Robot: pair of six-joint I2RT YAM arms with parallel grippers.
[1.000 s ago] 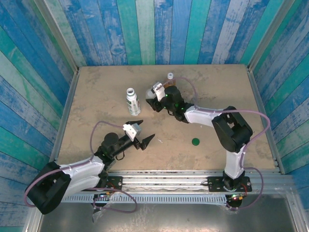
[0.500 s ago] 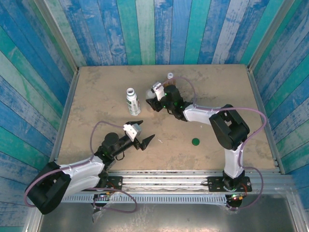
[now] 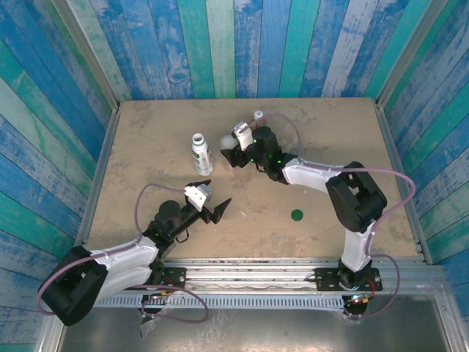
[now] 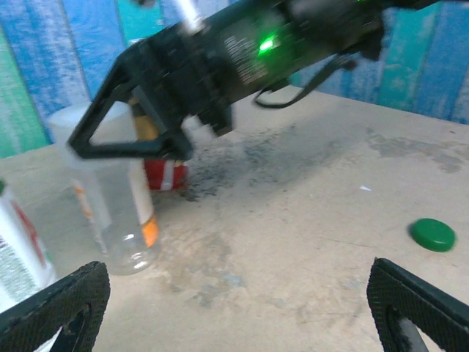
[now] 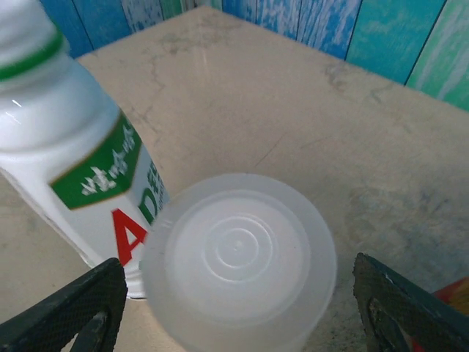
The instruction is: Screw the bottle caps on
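The wide translucent bottle cap [image 5: 238, 257] sits on top of the short clear bottle with the orange label [image 4: 110, 213]. My right gripper [image 5: 238, 315] straddles it, open, with a gap on each side of the cap. The white bottle with green print [image 5: 73, 147] stands uncapped just beside it [image 3: 198, 152]. The amber bottle with a red label [image 4: 165, 174] stands behind the right gripper [image 3: 228, 147], a tiny white cap [image 3: 258, 115] on its top. The dark green cap [image 3: 297, 215] lies loose on the table. My left gripper [image 3: 212, 199] hovers open and empty over bare table.
The right arm [image 3: 315, 176] stretches across the middle of the table toward the bottles. Blue-green plank walls [image 3: 234, 44] close in the table on three sides. A metal rail [image 3: 249, 268] runs along the near edge.
The right gripper's jaws have spread apart from the wide cap, which stays on the clear bottle. The left gripper has crept slightly forward.
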